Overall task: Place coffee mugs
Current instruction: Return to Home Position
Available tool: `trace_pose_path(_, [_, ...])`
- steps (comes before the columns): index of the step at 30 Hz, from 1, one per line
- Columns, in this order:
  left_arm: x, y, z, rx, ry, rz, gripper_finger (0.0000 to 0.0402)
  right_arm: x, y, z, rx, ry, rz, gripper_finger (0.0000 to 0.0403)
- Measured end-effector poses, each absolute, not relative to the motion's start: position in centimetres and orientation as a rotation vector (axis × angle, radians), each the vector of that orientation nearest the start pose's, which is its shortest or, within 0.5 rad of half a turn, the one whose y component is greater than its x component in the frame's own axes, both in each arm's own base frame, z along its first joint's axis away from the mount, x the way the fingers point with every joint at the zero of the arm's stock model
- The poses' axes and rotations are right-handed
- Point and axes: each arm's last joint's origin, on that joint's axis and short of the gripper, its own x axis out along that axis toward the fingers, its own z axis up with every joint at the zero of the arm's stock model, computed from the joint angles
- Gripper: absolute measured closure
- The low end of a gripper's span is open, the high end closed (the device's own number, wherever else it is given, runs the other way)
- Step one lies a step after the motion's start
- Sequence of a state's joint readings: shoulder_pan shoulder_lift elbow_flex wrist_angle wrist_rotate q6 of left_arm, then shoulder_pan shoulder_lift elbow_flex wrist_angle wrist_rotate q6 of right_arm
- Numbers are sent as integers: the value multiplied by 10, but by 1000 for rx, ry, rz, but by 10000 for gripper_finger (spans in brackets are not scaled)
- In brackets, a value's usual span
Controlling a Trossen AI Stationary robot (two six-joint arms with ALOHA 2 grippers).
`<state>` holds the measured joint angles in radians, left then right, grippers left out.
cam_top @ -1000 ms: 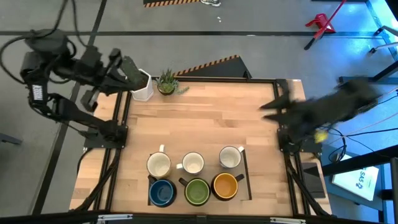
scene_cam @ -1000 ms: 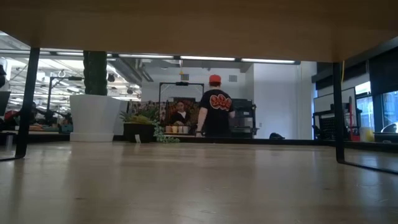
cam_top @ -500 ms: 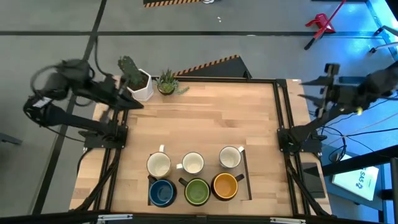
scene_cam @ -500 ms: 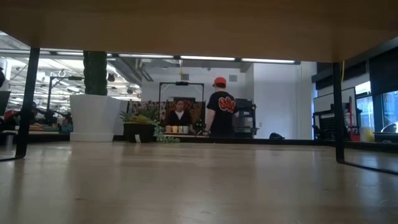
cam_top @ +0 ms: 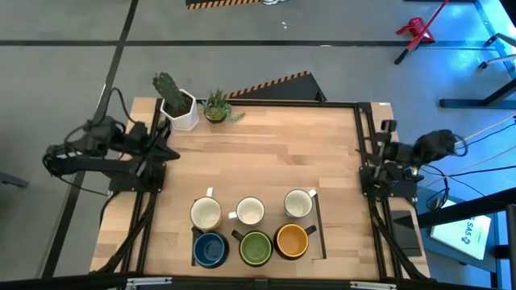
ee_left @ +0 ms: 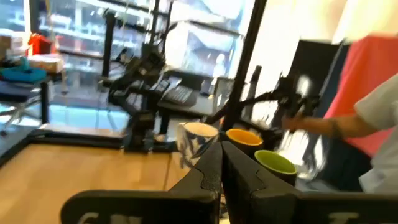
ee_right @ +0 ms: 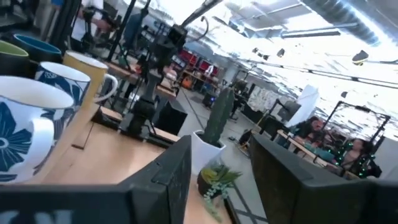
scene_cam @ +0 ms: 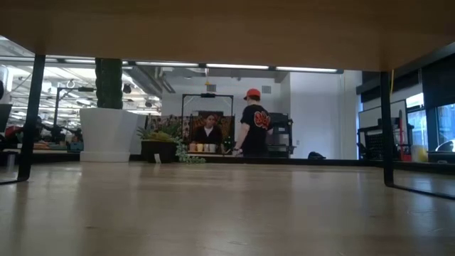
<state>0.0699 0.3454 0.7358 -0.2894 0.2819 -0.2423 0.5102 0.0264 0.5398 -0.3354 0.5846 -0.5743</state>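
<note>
And that looks like job done: all six coffee mugs [cam_top: 255, 246] stand in two rows on the shelf [scene_cam: 227, 28] at the front of the bench [cam_top: 266, 153], left arm [cam_top: 105, 149] folded at its edge with jaws clenched empty, right arm [cam_top: 419, 153] opposite, jaws released.

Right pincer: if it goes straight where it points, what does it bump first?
The right pincer faces the small spiky plant and the white cactus pot across the table. Nothing nearer shows, so probably one of those; depth is unclear.

Bare middle of table [cam_top: 274, 153] between six mugs [cam_top: 255, 243] at near edge and two potted plants [cam_top: 185, 115] far-left
</note>
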Motion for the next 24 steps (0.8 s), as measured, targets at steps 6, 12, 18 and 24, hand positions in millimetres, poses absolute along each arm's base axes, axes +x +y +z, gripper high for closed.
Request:
trace_pose_path(6, [66, -5, 294, -275, -168, -261, 401, 57, 13, 258, -476, -69, -143, 255])
trace_pose_path(12, [68, -5, 252, -334, -185, -279, 401, 72, 17, 219, -435, 23, -255, 255])
trace_pose_path(18, [82, -4, 218, -367, -79, -270, 401, 81, 20, 182, -385, 115, -336, 255])
trace_pose_path(24, [92, -4, 186, -404, -9, -258, 401, 83, 20, 174, -418, 140, -364, 255])
